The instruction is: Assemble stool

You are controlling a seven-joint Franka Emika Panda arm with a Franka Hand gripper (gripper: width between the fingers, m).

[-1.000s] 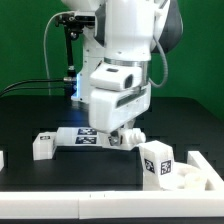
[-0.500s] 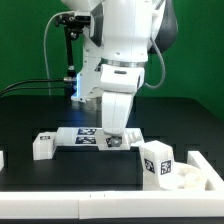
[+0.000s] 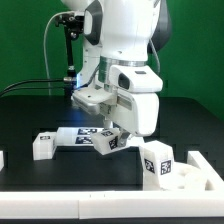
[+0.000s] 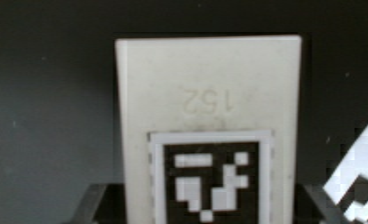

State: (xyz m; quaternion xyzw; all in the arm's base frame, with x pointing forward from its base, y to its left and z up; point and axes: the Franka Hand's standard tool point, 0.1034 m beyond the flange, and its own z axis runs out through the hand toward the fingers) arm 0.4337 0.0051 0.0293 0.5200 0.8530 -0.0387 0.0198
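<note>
Black table [image 3: 28,115], stool leg [image 3: 107,144] tilted, gripped in hand [image 3: 113,135]

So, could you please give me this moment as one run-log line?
step: leg handling | gripper: shut on stool leg | pose: tilted above marker board

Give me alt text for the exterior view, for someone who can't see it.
A white robot arm grips a tagged white stool leg, tilted, in its jaws near the marker board. One loose leg sits at the exterior view's left, a second leg at its right.

Green wall [image 3: 25,40] behind black table [image 3: 20,122]
</note>
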